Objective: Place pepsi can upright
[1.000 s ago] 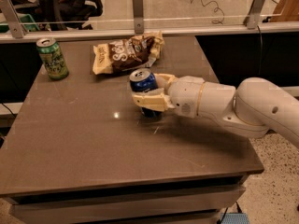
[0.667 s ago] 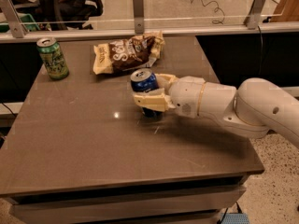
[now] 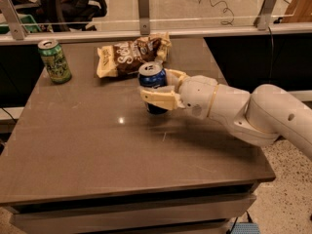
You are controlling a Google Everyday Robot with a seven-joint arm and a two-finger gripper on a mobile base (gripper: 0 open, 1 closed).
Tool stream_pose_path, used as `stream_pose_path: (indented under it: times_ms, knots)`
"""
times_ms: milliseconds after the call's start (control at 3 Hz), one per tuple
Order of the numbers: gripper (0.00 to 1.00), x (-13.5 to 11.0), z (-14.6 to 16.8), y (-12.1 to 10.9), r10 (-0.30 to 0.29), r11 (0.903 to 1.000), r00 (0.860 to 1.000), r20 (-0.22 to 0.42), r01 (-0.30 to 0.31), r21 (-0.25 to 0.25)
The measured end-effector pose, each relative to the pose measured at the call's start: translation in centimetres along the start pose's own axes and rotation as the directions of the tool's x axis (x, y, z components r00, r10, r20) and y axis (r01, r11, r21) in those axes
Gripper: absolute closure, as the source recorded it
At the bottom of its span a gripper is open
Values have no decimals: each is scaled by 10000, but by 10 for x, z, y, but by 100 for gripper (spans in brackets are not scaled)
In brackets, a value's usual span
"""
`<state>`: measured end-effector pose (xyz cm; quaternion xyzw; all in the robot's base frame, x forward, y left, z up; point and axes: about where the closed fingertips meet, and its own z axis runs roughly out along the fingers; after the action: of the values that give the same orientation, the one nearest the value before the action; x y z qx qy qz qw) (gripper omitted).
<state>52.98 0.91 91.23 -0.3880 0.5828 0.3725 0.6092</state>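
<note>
Your gripper [image 3: 159, 87] sits just above the middle of the frame, and it is grasping the pepsi can [image 3: 151, 76]. The cream fingers [image 3: 157, 97] wrap the can's body from both sides, one in front towards the camera and one behind. The can stands upright between them, with its silver top facing up and its blue side showing above and below the near finger. Its base is down at the table surface; you cannot tell from here whether it bears on the table or hangs just off it.

The white arm [image 3: 243, 108] runs from the gripper to the right edge of the frame, low over the brown table [image 3: 97, 145].

Just behind the can, towards the top of the frame, a brown and yellow snack bag [image 3: 130, 55] lies flat on the table, near the far finger but apart from the can. A green can [image 3: 54, 61] with yellow markings stands upright at the upper left, near the table's left edge and well apart from the gripper.

A clear barrier on metal posts [image 3: 143, 6] runs along the table's far edge, across the top of the frame.
</note>
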Motion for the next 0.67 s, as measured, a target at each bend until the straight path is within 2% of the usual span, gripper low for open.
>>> stream_pose_path:
  times_ms: [333, 667]
  knots:
    - [100, -4, -16, -9, 91, 9997, 9995, 311, -97, 208]
    - [100, 1, -33, -16, 176, 9990, 9997, 185, -183, 409]
